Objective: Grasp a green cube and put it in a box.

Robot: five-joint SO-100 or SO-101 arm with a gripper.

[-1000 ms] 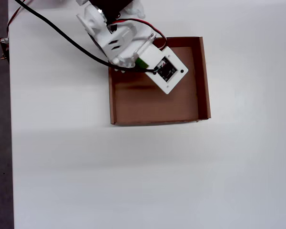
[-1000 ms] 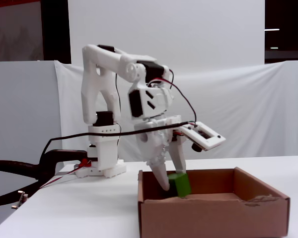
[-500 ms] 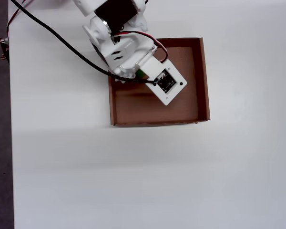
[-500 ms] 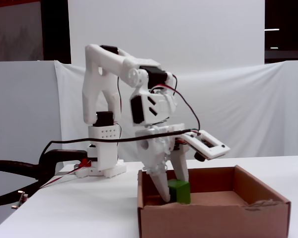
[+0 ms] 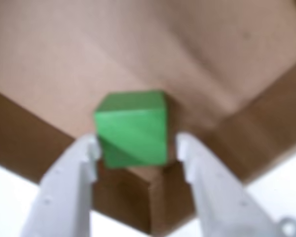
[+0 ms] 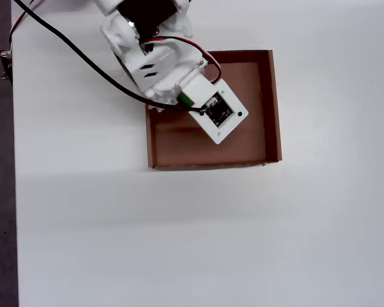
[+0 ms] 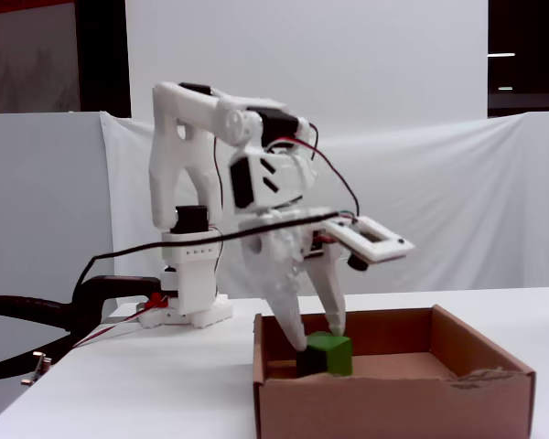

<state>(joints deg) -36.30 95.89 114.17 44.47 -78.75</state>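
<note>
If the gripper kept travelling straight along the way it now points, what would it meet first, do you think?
Most likely the green cube, which sits just ahead between the open gripper's fingertips, resting on the box floor near a corner. Exact depth is unclear.

The white arm [image 6: 150, 54] extends over the upper left corner of the box [image 6: 273, 102]. A sliver of the green cube [image 6: 186, 100] shows beneath the arm, beside its white camera plate [image 6: 221, 115]. The box rests on the white table [image 6: 211, 236].

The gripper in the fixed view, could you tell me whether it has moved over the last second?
Yes. The gripper has lifted and opened: its fingers now stand above the green cube, which sits inside the box.
</note>
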